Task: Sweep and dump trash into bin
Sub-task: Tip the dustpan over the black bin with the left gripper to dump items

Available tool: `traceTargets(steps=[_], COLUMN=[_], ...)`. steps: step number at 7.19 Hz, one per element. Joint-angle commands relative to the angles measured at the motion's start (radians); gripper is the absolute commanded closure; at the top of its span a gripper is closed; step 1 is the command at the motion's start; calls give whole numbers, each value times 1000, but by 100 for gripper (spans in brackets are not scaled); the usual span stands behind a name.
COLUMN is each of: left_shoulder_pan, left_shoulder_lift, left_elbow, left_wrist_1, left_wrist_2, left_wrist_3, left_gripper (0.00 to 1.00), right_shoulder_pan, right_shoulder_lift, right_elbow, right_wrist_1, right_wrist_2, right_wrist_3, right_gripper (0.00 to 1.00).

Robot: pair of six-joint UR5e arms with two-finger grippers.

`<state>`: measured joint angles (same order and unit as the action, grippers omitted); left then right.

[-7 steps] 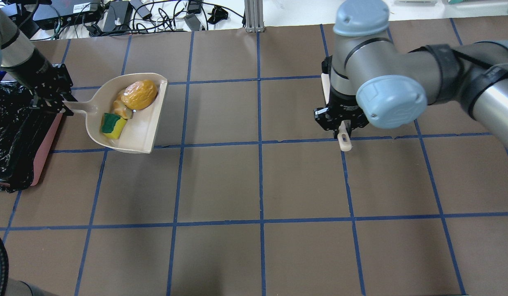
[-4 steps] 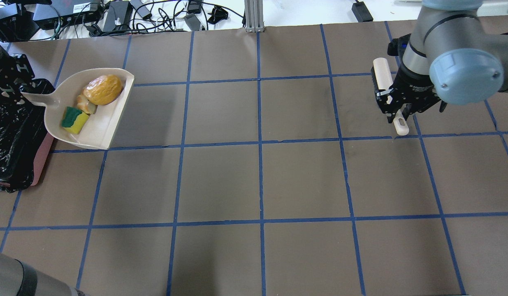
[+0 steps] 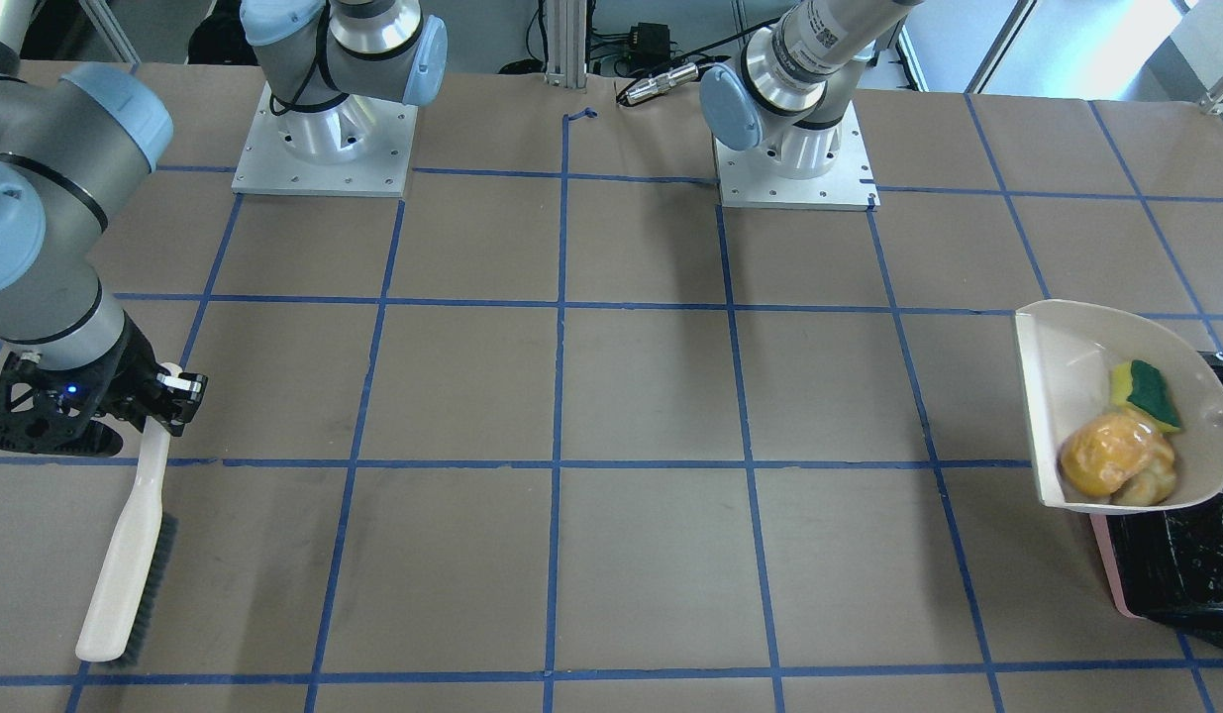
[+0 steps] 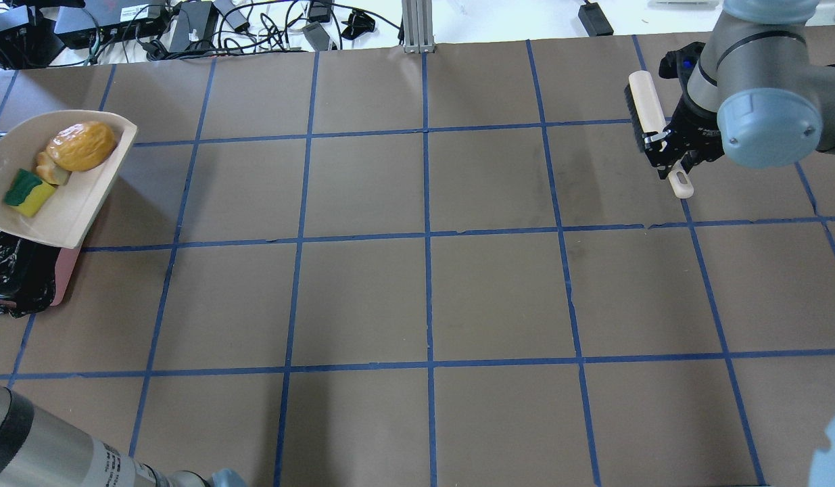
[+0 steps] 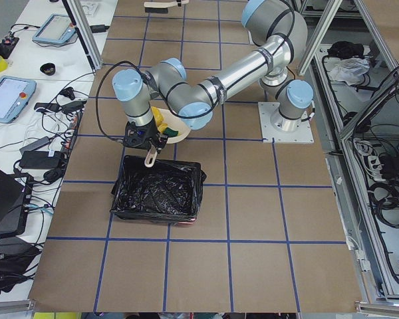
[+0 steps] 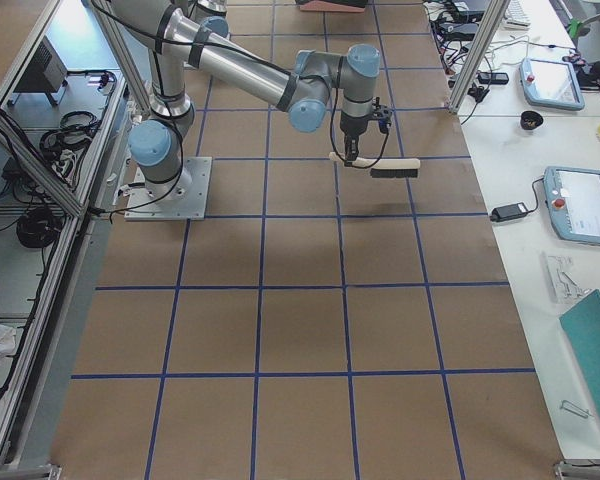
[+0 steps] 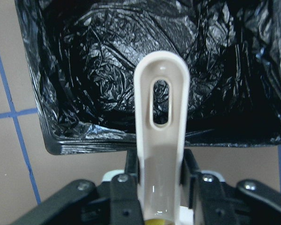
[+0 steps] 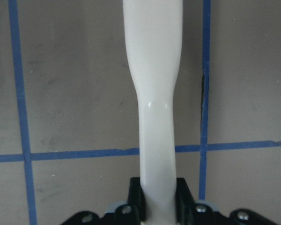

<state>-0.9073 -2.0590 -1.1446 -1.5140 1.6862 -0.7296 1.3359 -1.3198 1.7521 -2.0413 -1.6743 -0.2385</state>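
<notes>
My left gripper [image 7: 160,174] is clamped narrow on the pan [image 4: 72,210]. In the left wrist view both fingers [image 7: 131,187] press the sides of its slotted handle, which sticks out over the open mouth of the bin [image 7: 84,70]. In the left side view the gripper sits at the bin's far edge, with the pan behind it, on the side away from that camera.

The potato [image 4: 82,145], bread [image 4: 49,169] and sponge [image 4: 26,193] all lie in the pan, bunched across its middle. The bread touches the potato on the handle side. The sponge is just beside them, nearer the robot. From overhead the pan overlaps the bin's far corner, and its open lip faces the middle of the table [image 4: 424,297]. I can see the bin's pink side just under the pan's edge, and its black liner is crinkled and glossy.

My right gripper [image 4: 671,159] is well apart, at the other end of the table. It is closed tight on the handle of the brush [image 4: 643,101], and the handle end pokes out behind the fingers. In the right side view the brush hangs level, bristles down, with its shadow lying separate on the table below.

The table is covered in brown paper marked into squares with blue tape. Cables and power bricks [image 4: 187,27] crowd the white bench beyond its far edge, and tablets [image 6: 580,205] lie on the same bench.
</notes>
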Motion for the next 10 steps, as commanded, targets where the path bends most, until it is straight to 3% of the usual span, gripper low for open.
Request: traceTargets(steps=[1, 3, 7, 8, 10], left_shoulder_pan=[66, 112, 215, 217, 217], left_shoulder_lift=[-67, -125, -202, -216, -227], left_elbow=[109, 184, 197, 209, 207], left_wrist_1=[5, 43, 248, 289, 339], left_wrist_2=[18, 49, 119, 179, 197], left_wrist_3=[85, 142, 283, 279, 221], left_gripper=[100, 100, 100, 100, 100], right_shoulder_pan=[-94, -101, -103, -103, -103], right_shoulder_lift=[74, 85, 83, 83, 83], right_elbow=[0, 10, 59, 69, 89], right_wrist_1=[-93, -99, -83, -85, -94], right_wrist_2=[8, 11, 15, 15, 16], right_wrist_3=[-160, -162, -78, -70, -70], right_gripper=[95, 95, 95, 95, 95])
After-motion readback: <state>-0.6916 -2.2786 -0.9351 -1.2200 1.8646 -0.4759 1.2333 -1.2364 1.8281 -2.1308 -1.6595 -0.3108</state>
